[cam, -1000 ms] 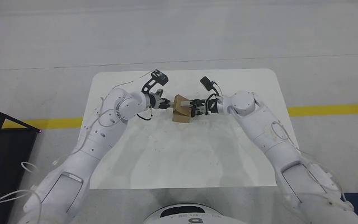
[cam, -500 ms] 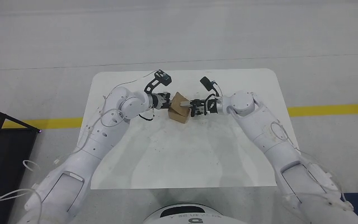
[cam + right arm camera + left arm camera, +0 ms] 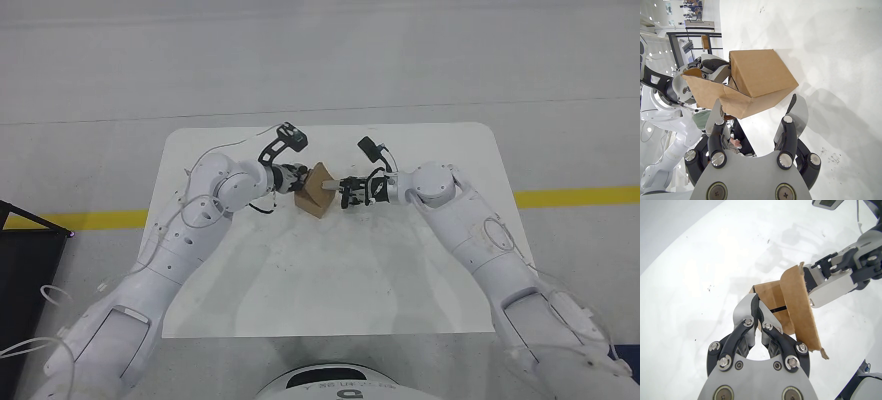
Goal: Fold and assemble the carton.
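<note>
A small brown carton is held tilted between both grippers over the middle of the white table, near the table's far side. My left gripper is shut on the edge of one carton wall. A long open flap sticks out on the side towards the other arm. My right gripper is open, its fingers straddling the folded corner of the carton. One of its fingers lies against the outer face of the flap. In the top view the left gripper and right gripper flank the carton.
The table top around the carton is bare white with a few dark scuff marks. A black rack stands beside the table on the left-arm side, and a yellow floor line runs behind it.
The carton has turned and tipped up onto a corner between the grippers. The left gripper has pushed slightly towards the right one; the right gripper stays close against the flap.
</note>
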Available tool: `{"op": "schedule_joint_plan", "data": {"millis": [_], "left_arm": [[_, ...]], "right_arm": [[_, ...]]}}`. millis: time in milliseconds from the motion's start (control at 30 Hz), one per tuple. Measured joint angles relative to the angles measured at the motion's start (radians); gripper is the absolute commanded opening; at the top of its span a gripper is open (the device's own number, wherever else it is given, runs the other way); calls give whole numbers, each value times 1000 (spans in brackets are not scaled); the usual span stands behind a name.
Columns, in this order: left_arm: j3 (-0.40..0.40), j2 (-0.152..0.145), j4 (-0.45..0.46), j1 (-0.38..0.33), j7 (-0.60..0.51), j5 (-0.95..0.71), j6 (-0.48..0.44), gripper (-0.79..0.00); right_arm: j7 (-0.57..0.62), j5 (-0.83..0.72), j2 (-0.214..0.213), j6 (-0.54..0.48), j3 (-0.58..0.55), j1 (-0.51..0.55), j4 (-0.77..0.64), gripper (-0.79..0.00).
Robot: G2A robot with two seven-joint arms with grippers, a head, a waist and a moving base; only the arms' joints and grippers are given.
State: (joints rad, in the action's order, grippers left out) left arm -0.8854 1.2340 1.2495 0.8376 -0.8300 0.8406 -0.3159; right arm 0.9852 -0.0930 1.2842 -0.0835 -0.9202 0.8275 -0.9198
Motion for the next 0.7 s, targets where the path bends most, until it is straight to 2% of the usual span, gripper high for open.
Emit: {"op": "schedule_joint_plan", "data": {"millis": [200,700], "left_arm": [[-8,0,5,4,6,16,29,-785],[-45,3,14,10,-12,-73,78,-785]], "right_arm": [[-2,-8,-2,-6,-10,5,-3,-157],[-14,18,-3,35,-7,10,-25,-182]]}}
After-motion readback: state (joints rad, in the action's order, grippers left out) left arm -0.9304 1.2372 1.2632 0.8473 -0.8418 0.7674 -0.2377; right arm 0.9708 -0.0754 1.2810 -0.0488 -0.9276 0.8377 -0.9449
